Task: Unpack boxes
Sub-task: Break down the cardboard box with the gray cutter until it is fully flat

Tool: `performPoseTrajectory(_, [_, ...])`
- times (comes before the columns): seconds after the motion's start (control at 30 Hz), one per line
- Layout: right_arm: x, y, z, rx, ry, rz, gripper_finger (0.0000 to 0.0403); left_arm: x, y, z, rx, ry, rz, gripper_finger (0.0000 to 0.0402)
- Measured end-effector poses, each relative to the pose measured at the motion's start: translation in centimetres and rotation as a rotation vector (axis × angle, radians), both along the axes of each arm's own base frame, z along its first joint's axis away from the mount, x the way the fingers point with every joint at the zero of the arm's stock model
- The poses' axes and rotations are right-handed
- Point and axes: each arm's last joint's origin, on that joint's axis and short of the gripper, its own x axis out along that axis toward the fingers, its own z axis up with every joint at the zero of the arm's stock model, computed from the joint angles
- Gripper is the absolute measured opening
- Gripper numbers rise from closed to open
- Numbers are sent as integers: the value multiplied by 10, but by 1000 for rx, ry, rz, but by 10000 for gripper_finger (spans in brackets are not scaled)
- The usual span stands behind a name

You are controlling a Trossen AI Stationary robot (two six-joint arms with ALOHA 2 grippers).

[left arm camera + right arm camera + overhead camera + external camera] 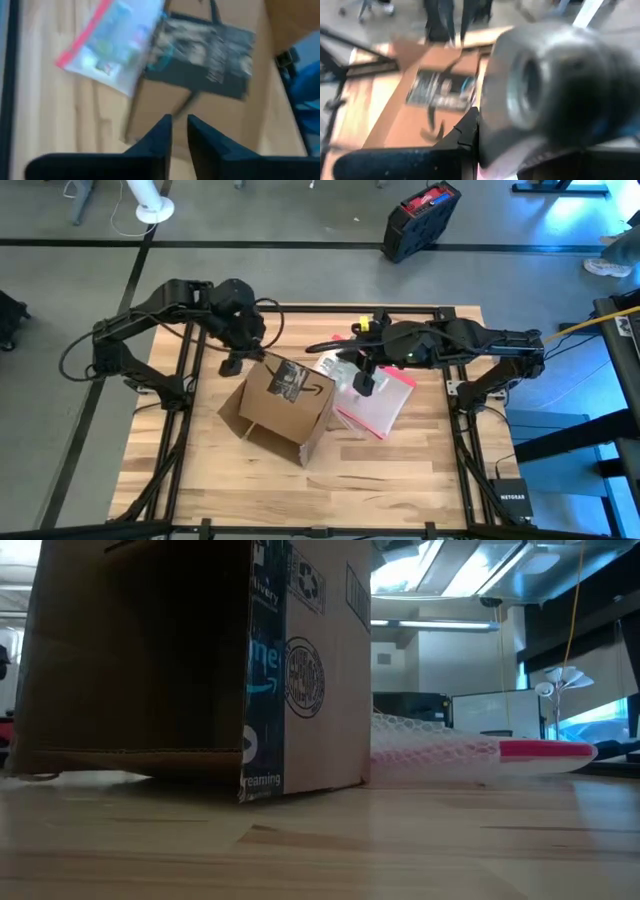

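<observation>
With the pouch (378, 402) out, the left gripper's (179, 131) narrowly parted, empty fingers hover above the box (283, 405); right fingers' state unclear; next, clear the box.

A light wooden slatted table (400, 470) carries a brown cardboard box (285, 405) lying on its side, open end facing the front edge. Just beside it lies a clear plastic pouch (385, 405) with a pink-red edge, directly beneath the right arm's jaws.
</observation>
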Motion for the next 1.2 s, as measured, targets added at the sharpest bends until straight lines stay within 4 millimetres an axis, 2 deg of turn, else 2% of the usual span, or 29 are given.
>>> performPoseTrajectory(0.2, [-9, 11, -12, 104, 142, 83, 71, -9, -6, 1, -11, 49, 81, 125])
performPoseTrajectory(0.3, [-13, 21, -15, 134, 185, 114, 71, -15, 1, 4, -7, 37, 193, 153])
performPoseTrajectory(0.4, [-17, 29, -18, 185, 219, 138, 71, -19, 12, 1, -79, -9, 296, 170])
performPoseTrajectory(0.47, [-15, 36, -24, 197, 233, 148, 71, -23, 19, -3, -154, -49, 344, 176])
performPoseTrajectory(0.6, [-10, 49, -47, 224, 310, 148, 71, -30, 30, -14, -313, -120, 385, 177])
performPoseTrajectory(0.77, [-2, 62, -78, 280, 339, 185, 71, -32, 40, -41, -442, -107, 425, 176])
performPoseTrajectory(1.03, [10, 67, -126, 337, 346, 193, 71, -42, 58, -72, -533, -220, 529, 177])
performPoseTrajectory(1.2, [17, 63, -154, 381, 319, 172, 71, -42, 75, -97, -705, -276, 560, 177])
